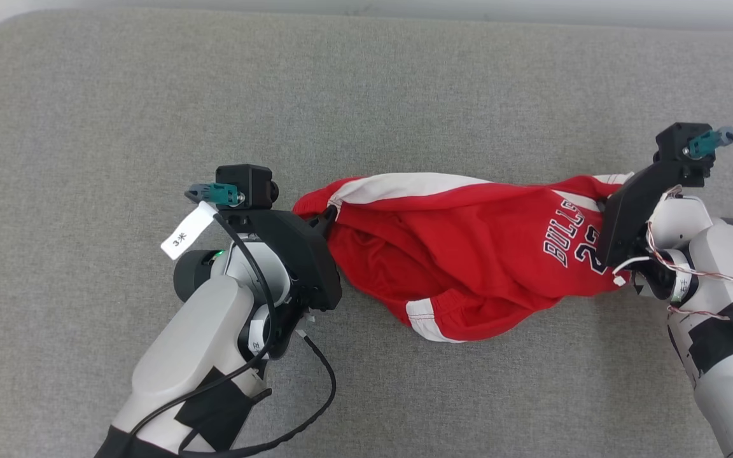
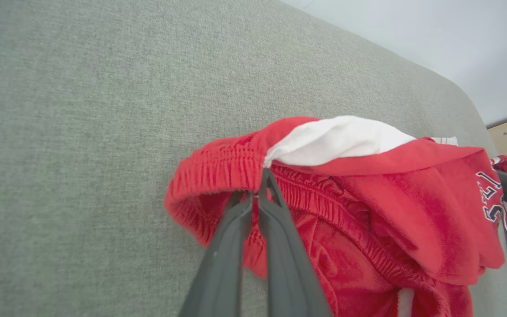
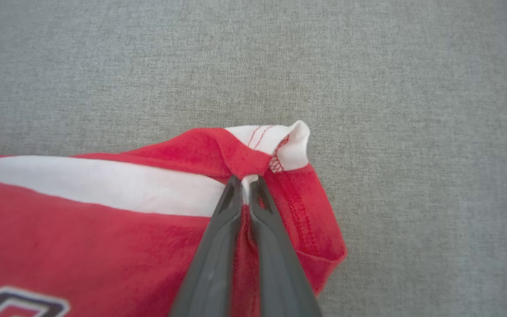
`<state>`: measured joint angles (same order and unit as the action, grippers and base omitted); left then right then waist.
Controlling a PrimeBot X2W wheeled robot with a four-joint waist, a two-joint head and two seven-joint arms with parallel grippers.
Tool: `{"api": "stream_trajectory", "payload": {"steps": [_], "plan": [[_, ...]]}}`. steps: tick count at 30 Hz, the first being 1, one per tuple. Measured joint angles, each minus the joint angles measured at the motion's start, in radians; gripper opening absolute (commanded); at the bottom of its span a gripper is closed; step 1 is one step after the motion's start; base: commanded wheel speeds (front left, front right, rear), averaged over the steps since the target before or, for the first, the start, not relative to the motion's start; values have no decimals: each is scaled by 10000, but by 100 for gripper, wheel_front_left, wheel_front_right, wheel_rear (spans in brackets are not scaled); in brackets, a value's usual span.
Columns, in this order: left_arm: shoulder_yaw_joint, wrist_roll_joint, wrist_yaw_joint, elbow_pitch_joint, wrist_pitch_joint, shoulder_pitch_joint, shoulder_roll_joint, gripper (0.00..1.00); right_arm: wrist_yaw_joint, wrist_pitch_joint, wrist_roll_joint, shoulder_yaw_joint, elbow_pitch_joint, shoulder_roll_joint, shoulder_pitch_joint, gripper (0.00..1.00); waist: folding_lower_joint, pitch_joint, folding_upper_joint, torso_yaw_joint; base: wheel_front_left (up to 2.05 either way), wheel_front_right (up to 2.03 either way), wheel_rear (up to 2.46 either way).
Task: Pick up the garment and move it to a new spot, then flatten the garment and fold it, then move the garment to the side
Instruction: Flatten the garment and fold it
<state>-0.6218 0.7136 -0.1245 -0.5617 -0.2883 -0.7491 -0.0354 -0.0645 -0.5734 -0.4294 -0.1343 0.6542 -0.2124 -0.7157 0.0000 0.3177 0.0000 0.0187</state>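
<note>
Obs.: garment [image 1: 468,254] is red cloth with a soft, matt, faintly velvety nap, plus white cloth panels, a ribbed elastic band and stitched hems. Worktop [image 1: 404,83] has a grey woven cloth cover, matt, fine-grained and slightly rough. Left end effector [image 2: 258,187] and right end effector [image 3: 245,181] have smooth, matt dark grey plastic fingers; forearm shells [image 1: 201,343] are pale satin plastic; cable tag [image 1: 187,230] is white paper.

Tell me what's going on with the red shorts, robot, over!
Left gripper shut on the red shorts at the waistband. Right gripper shut on a leg hem. Shorts crumpled between them, not flat yet. Nothing blocking on the grey surface.
</note>
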Motion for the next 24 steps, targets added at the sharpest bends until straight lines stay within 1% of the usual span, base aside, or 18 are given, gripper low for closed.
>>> {"api": "stream_trajectory", "payload": {"steps": [4,6,11,14,16,18,20,21,24], "plan": [[52,12,0,-10,278,-18,4,0,0,58,-13,84,-19,-8,109,0,0,-152,0,-9,0,0,0],[207,10,0,31,587,-181,8,0,-13,265,-21,207,-98,6,96,0,0,-236,0,-25,0,0,0],[522,-157,4,322,1496,-1174,19,0,-148,1260,-107,665,-481,115,-393,0,0,-477,0,-97,0,0,0],[610,-391,36,454,2130,-1658,27,0,-194,2253,-205,999,-880,226,-953,0,0,-640,0,-165,0,0,0],[679,-612,244,688,2619,-1948,23,0,-232,2924,-286,1198,-1195,291,-1273,0,0,-750,0,-219,0,0,0],[658,-654,389,849,2920,-2181,29,0,-228,3329,-328,1269,-1377,295,-1417,0,0,-863,0,-277,0,0,0],[424,-692,495,729,2865,-2164,33,0,-90,3340,-328,1120,-1287,259,-1228,0,-1,-974,-1,-326,0,0,0],[222,-711,646,585,2711,-2064,33,0,-12,3244,-322,997,-1202,245,-989,0,-1,-1026,-1,-346,0,0,0],[-420,-731,997,113,2242,-1191,-65,0,188,2987,-316,696,-813,261,91,0,0,-1136,0,-387,0,0,0]]}}
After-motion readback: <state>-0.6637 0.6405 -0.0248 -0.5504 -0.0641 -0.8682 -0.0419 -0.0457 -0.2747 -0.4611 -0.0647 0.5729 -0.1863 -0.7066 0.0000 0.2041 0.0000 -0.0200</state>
